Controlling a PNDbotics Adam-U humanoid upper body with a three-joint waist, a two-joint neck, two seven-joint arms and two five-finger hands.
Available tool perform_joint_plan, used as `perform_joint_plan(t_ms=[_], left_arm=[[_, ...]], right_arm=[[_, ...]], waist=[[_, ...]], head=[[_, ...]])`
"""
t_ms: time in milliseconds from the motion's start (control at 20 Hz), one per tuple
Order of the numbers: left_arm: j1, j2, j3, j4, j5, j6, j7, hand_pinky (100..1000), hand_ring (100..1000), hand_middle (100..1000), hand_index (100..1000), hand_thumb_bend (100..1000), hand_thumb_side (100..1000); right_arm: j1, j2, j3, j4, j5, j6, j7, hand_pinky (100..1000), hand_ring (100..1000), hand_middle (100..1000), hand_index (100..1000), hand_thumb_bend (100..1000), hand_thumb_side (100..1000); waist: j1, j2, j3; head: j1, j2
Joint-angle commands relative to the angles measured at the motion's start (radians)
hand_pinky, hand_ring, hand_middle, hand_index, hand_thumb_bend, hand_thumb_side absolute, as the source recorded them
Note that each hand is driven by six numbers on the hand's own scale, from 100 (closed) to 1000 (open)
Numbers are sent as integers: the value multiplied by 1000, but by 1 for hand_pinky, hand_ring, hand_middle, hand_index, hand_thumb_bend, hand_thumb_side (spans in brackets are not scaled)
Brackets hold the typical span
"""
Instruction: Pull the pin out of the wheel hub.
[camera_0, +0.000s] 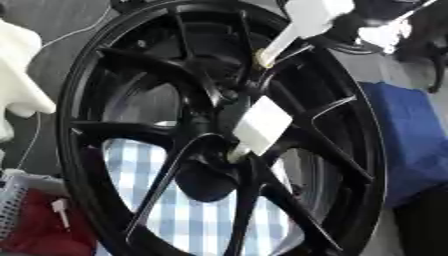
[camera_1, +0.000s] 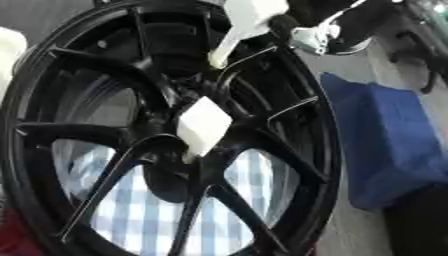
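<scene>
White shape (camera_0: 19, 70) showing at far left edge, unidentifiable. Red cloth (camera_0: 39, 230) lying at lower left. Black wheel hub (camera_0: 131, 75) sitting tilted, filling view; checked cloth (camera_0: 210, 220) showing through spokes. White pin (camera_0: 259, 127) sitting in hub centre. Second white pin (camera_0: 302, 25) sticking into upper rim, right hand (camera_1: 302, 25) appearing beside it, fingers' state cannot tell. Blue cloth (camera_0: 411, 145) lying at right.

A black wheel hub (camera_0: 219, 130) with slim spokes fills the left eye view, standing tilted. A white pin (camera_0: 259, 127) with a blocky head sits in its centre, and a second white pin (camera_0: 293, 32) pokes in near the upper rim. Blue-and-white checked cloth (camera_0: 206, 220) shows through the spokes. A blue cloth (camera_0: 411, 145) lies right; something white, perhaps plastic (camera_0: 19, 75), is at the left edge.
</scene>
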Motion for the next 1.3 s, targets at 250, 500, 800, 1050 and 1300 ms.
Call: perform_joint_plan(t_ms=[250,500,800,1050,1300], left_arm=[[15,-1,26,-21,-6,-8,22,638,703,627,725,103,777],[22,-10,43,-21,-8,-19,43,638,702,626,725,100,769],[23,-25,46,-21,-4,-21,51,639,702,627,726,102,766],[24,-28,48,-21,0,-23,52,640,703,627,728,103,760],[24,-31,48,-21,2,-23,53,641,703,627,728,106,760]], right_arm=[[322,-50,-282,75,-36,-76,-284,818,645,283,419,100,284],[537,96,-435,114,31,-106,-530,814,645,292,429,100,413],[690,287,-501,144,204,-17,-715,896,891,753,814,100,288],[711,396,-505,167,270,79,-752,924,970,841,854,100,219],[709,436,-500,152,233,103,-820,921,962,831,839,100,227]], waist=[[63,-46,-71],[108,-53,-112],[140,-61,-122],[156,-69,-123],[163,-72,-125]], head=[[75,8],[112,11],[127,11],[131,14],[137,15]])
